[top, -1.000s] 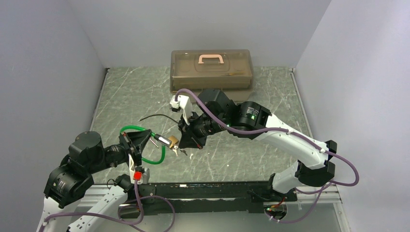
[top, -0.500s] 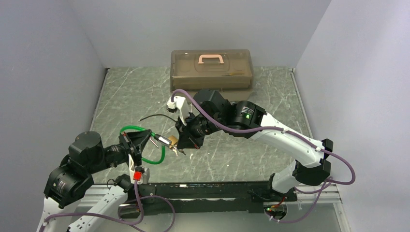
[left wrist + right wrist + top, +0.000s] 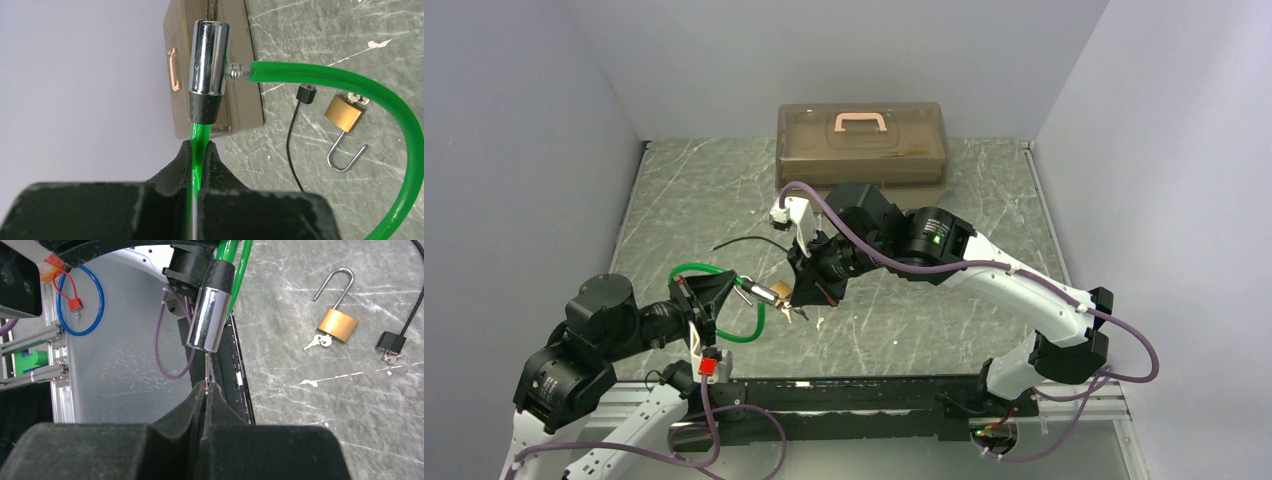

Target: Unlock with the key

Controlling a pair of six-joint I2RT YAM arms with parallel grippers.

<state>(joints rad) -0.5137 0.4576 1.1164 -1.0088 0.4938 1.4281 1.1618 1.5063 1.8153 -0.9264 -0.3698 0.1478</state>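
Right wrist | key (image 3: 206, 367) meets lock cylinder (image 3: 209, 317) (top view hides it)

Open counter (image 3: 994, 210) runs along the right side and the left rear corner. The brown case (image 3: 861, 145) blocks the back middle, and the green cable loop (image 3: 350, 80), brass padlock (image 3: 339, 325) and thin black cable (image 3: 744, 241) clutter the centre.
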